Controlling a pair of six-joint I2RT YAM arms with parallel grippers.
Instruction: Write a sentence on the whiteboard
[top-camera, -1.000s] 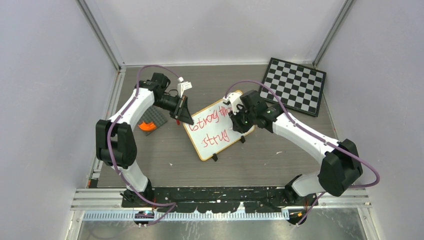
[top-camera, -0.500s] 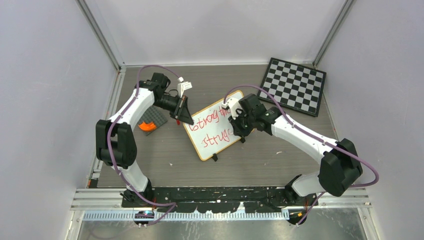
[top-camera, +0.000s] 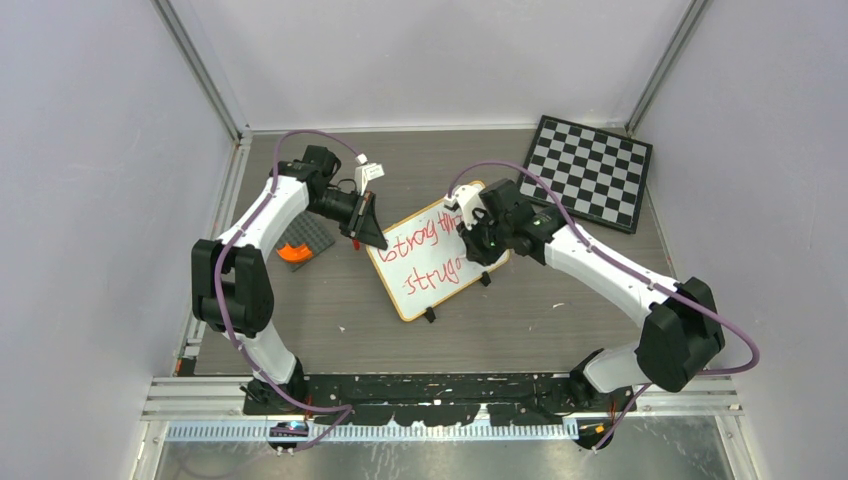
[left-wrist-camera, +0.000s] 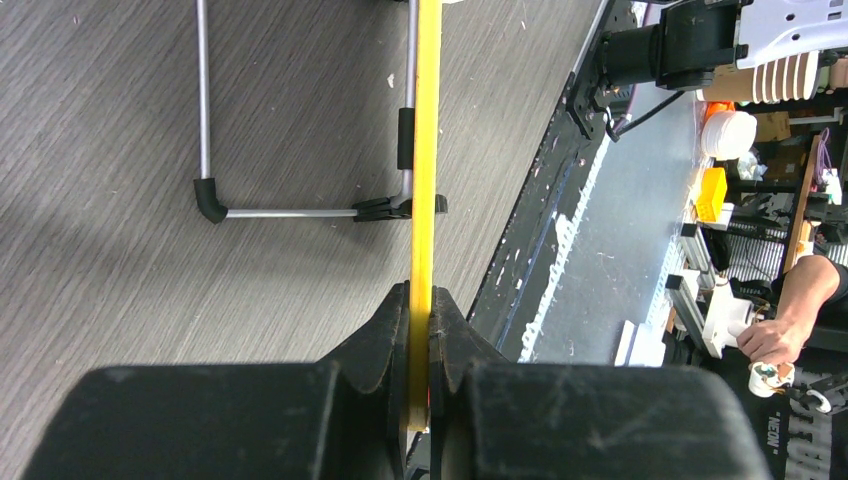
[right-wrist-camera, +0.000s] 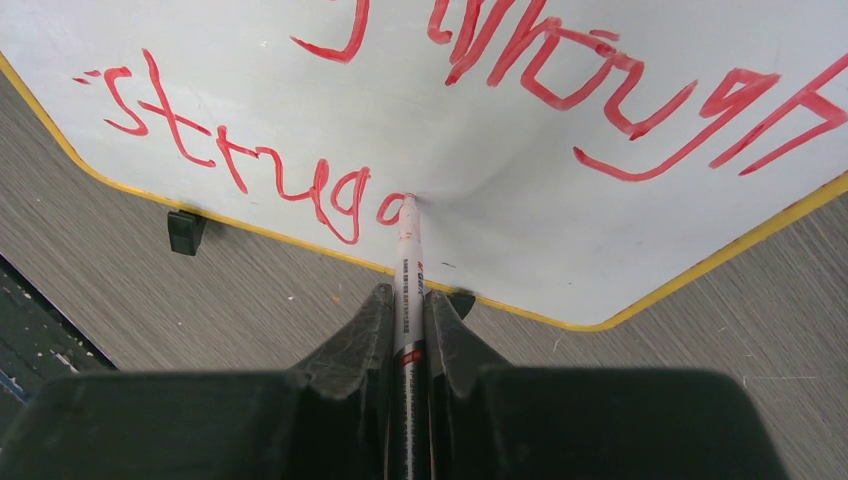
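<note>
The whiteboard (top-camera: 425, 275) lies tilted at mid-table, white with a yellow-orange rim. The sentence (top-camera: 430, 255) is in red in two lines, "Strong thr..." above "strug". My left gripper (top-camera: 368, 235) is shut on the board's upper-left rim, seen edge-on in the left wrist view (left-wrist-camera: 424, 200). My right gripper (top-camera: 478, 245) is shut on a white marker (right-wrist-camera: 408, 270) whose tip touches the board (right-wrist-camera: 560, 230) just after the second line's letters (right-wrist-camera: 320, 185). The right arm hides the end of the first line from above.
A black-and-white checkered board (top-camera: 590, 172) lies at the back right. A dark grey pad with an orange object (top-camera: 300, 245) sits left of the whiteboard. The whiteboard's wire stand (left-wrist-camera: 300, 210) and black feet show in the left wrist view. Grey walls enclose the table.
My right gripper dipped down-left with the marker and came back up-right. The second line has grown from "strug" by part of another letter. The left arm has not moved.
</note>
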